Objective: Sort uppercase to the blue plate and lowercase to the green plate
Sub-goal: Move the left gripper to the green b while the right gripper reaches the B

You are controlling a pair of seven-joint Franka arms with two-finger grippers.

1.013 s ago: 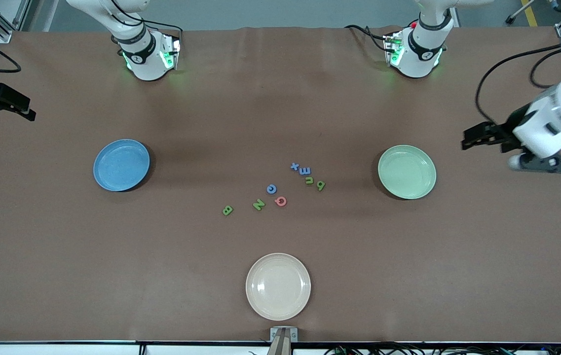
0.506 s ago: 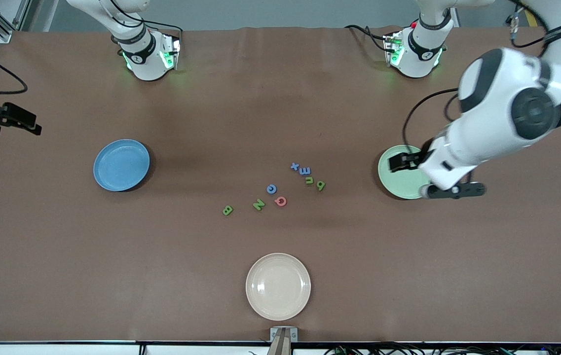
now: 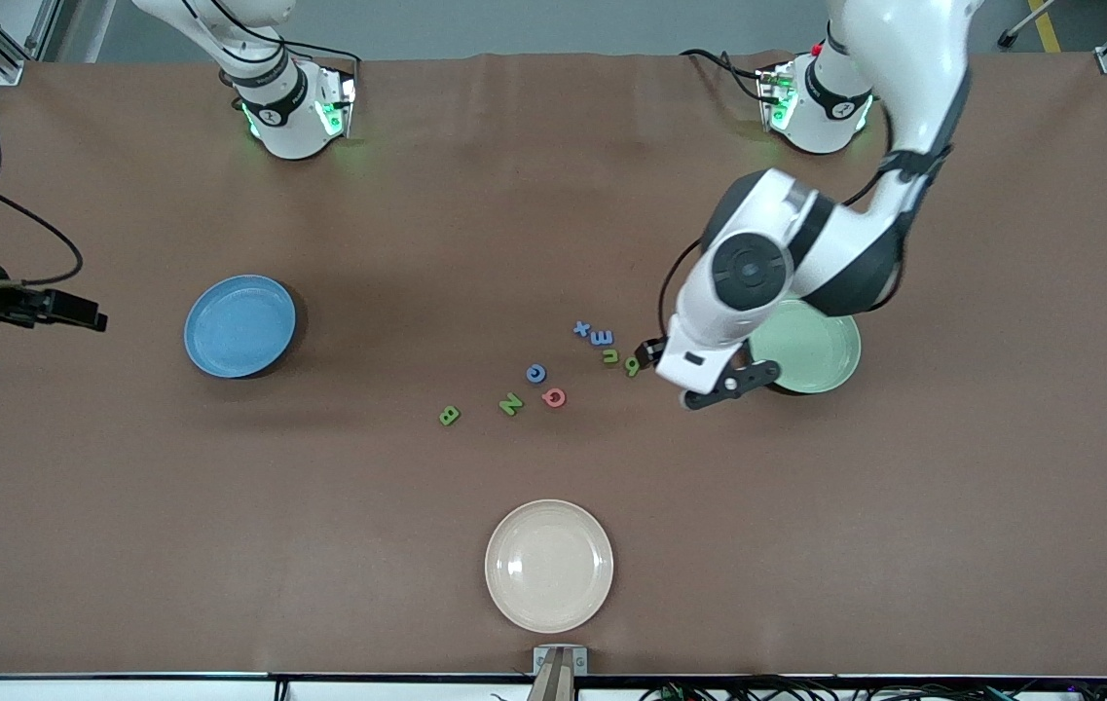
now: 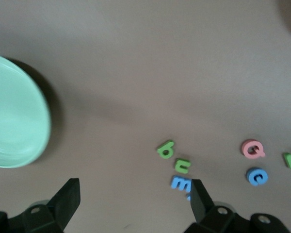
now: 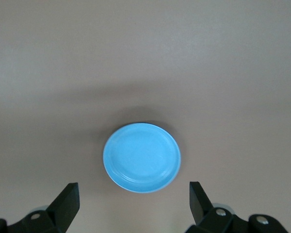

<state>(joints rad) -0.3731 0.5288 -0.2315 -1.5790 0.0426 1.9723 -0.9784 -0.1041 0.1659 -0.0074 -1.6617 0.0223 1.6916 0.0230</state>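
Observation:
Eight foam letters lie mid-table. Lowercase: blue x (image 3: 581, 329), blue m (image 3: 601, 338), green u (image 3: 609, 356), green b (image 3: 632, 366). Uppercase: blue C (image 3: 535, 372), pinkish-red Q (image 3: 554, 396), green N (image 3: 510, 403), green B (image 3: 449, 416). The blue plate (image 3: 239, 326) and green plate (image 3: 821, 350) hold no letters. My left gripper (image 3: 650, 352) is open and empty, between the b and the green plate. Its wrist view shows b (image 4: 165, 149), u (image 4: 182, 166), m (image 4: 179, 183), Q (image 4: 252, 149), C (image 4: 256, 176) and the green plate (image 4: 14, 116). My right gripper (image 3: 86, 316) is open and empty, beside the blue plate (image 5: 141, 157).
A cream-white plate (image 3: 548, 565) sits near the table's front edge, nearer to the front camera than the letters. The left arm's elbow (image 3: 757, 268) hangs over part of the green plate. Both arm bases stand along the table's back edge.
The left arm has swung in from its end of the table, over the green plate, to the lowercase letters. The right gripper has shifted toward the blue plate.

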